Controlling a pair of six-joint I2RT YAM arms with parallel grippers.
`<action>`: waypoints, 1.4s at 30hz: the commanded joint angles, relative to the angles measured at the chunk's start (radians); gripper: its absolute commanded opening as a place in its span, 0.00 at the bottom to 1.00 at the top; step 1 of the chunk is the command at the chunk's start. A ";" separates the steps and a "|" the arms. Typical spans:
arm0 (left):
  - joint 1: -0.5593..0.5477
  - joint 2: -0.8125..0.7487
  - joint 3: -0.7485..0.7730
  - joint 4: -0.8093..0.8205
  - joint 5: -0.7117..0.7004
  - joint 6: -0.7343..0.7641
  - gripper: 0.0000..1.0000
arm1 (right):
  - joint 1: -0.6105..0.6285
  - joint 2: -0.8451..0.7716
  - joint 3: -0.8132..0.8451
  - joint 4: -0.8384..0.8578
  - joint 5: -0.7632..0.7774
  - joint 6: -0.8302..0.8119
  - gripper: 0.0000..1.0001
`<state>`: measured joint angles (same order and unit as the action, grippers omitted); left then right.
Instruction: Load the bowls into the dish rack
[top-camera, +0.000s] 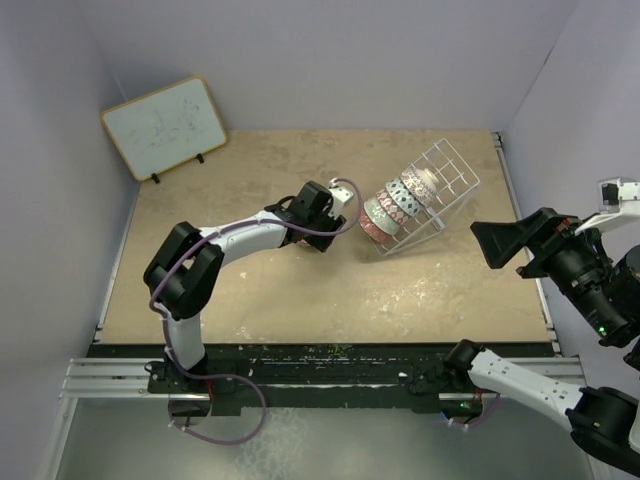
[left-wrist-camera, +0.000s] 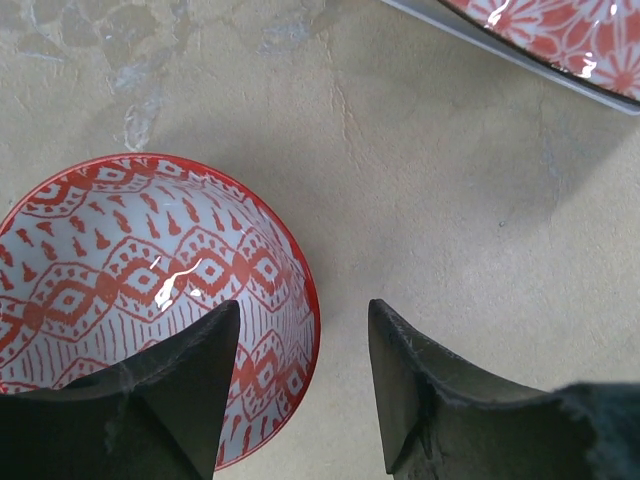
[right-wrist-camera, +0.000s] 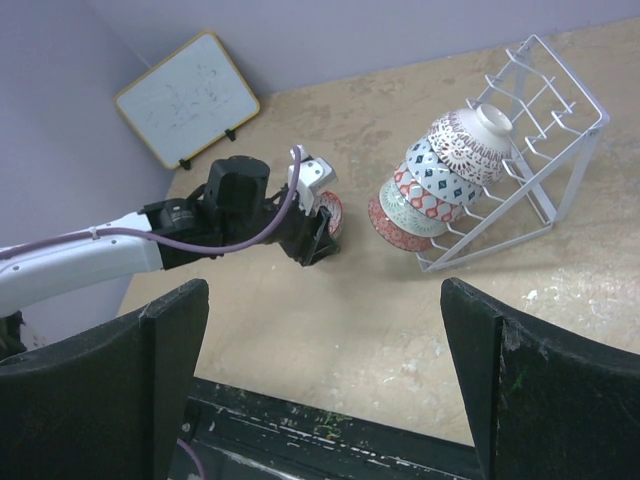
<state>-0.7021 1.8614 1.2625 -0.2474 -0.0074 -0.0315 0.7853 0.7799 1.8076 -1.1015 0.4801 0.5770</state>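
A red-patterned bowl (left-wrist-camera: 130, 270) sits upright on the table, also seen in the right wrist view (right-wrist-camera: 334, 212). My left gripper (left-wrist-camera: 304, 310) is open over its rim, with one finger above the bowl's inside and the other outside it; from above the gripper (top-camera: 322, 235) sits just left of the dish rack. The white wire dish rack (top-camera: 450, 175) lies tilted and holds several bowls in a row (top-camera: 400, 200), with a red one (right-wrist-camera: 393, 227) lowest and a white-lattice one (right-wrist-camera: 468, 140) highest. My right gripper (right-wrist-camera: 322, 300) is wide open and empty, raised at the right (top-camera: 487, 245).
A wood-framed whiteboard (top-camera: 165, 125) leans at the back left. The lowest racked red bowl (left-wrist-camera: 560, 30) and a rack wire lie close ahead of my left gripper. Walls enclose the table on three sides.
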 joint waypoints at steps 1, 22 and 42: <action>-0.006 0.004 0.051 0.078 0.006 0.027 0.57 | 0.004 0.014 0.017 0.015 0.022 0.007 1.00; -0.015 0.048 0.046 0.025 -0.059 0.033 0.28 | 0.003 0.015 -0.002 0.038 0.022 0.004 1.00; -0.013 -0.269 0.058 0.117 0.040 -0.275 0.00 | 0.004 0.021 0.027 0.035 0.004 0.009 1.00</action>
<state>-0.7147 1.7779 1.2881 -0.2737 -0.0277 -0.1566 0.7853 0.7826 1.8149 -1.1007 0.4797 0.5770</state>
